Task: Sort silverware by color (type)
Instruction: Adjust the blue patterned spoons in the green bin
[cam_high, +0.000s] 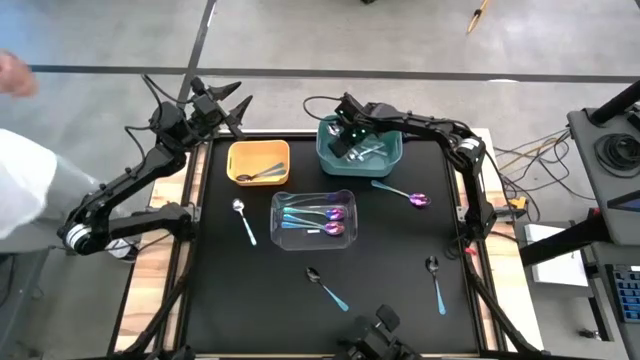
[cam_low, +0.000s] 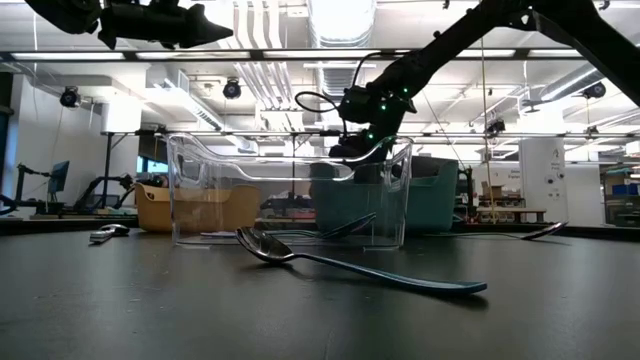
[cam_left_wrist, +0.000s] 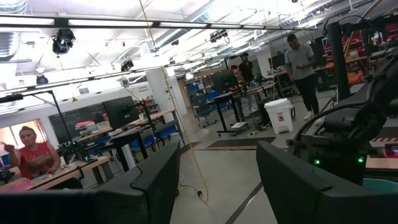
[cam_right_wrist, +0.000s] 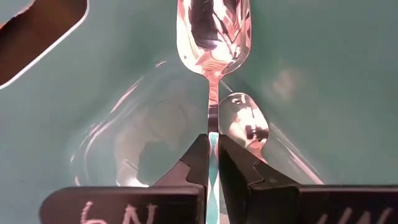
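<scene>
Item in hand: shiny silver-bowled spoon (cam_right_wrist: 213, 31) with a thin handle, held over the teal plastic bin (cam_high: 392, 152), step of delivery.

The right gripper (cam_right_wrist: 212, 165) has its fingers (cam_right_wrist: 198, 163) closed on the handle, the bowl pointing straight out beyond the fingertips and hanging above the bin's floor; a second silver spoon (cam_right_wrist: 244, 127) lies just past the fingers, beside the handle. Next move, as judged: lower a little, part the fingers and let the spoon drop in. The left gripper (cam_high: 236, 110) waits raised near the yellow plastic bin (cam_high: 258, 158), fingers apart and apparently empty. Spoons left on the black table (cam_high: 390, 280): a purple-bowled one (cam_high: 403, 194), a silver-bowled one (cam_high: 244, 220), two dark-bowled ones (cam_high: 327, 288) (cam_high: 436, 283); the clear plastic bin (cam_high: 314, 218) holds iridescent ones.
</scene>
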